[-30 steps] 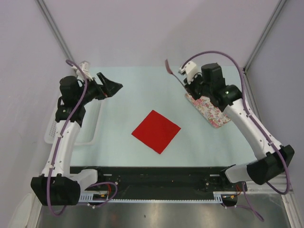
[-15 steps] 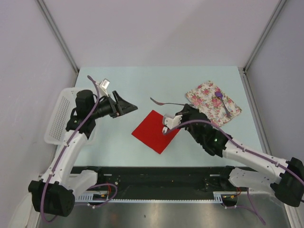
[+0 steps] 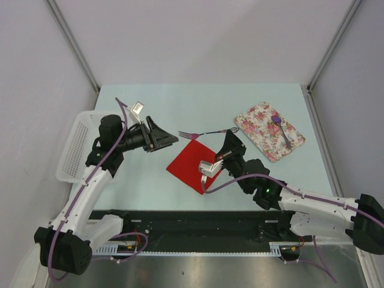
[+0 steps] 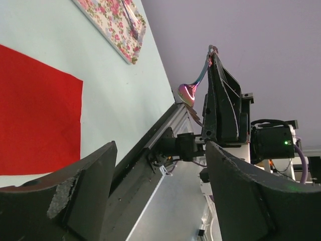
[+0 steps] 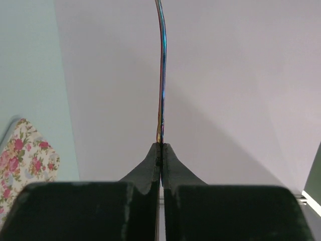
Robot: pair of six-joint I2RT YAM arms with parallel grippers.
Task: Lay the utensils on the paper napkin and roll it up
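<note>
The one container is the white lattice basket (image 3: 73, 150) at the 9 o'clock edge of the bench (image 3: 150, 180). My left arm crosses over it, so only bare white mesh shows past the arm.

At 2 o'clock lies the floral cloth (image 3: 264, 135), and the spoon (image 3: 280, 129) rests on it. Its bowl looks violet from above and its handle points toward 5 o'clock.

The red paper napkin (image 3: 193, 167) lies flat at the bench's centre, turned like a diamond, a plain bright square with nothing on it.

My right gripper (image 3: 233, 133) is clamped tight on the handle end of the fork (image 3: 207, 131). I hold the fork roughly level above the napkin's 12 o'clock corner, tines toward 9 o'clock. From my right wrist the jaws of that gripper (image 5: 160, 148) meet with no gap around the handle of the fork (image 5: 161, 75). The handle is a thin strip with a blue-pink sheen, and the floral cloth (image 5: 20, 150) shows at 8 o'clock.

My left gripper (image 3: 163, 135) hangs at the napkin's 10 o'clock side, jaws spread wide and holding nothing. Past the fingers (image 4: 85, 191) of that left gripper (image 4: 159, 150) I see the napkin (image 4: 35, 110), the cloth (image 4: 113, 25) and the fork's pink-gold head (image 4: 187, 93).
</note>
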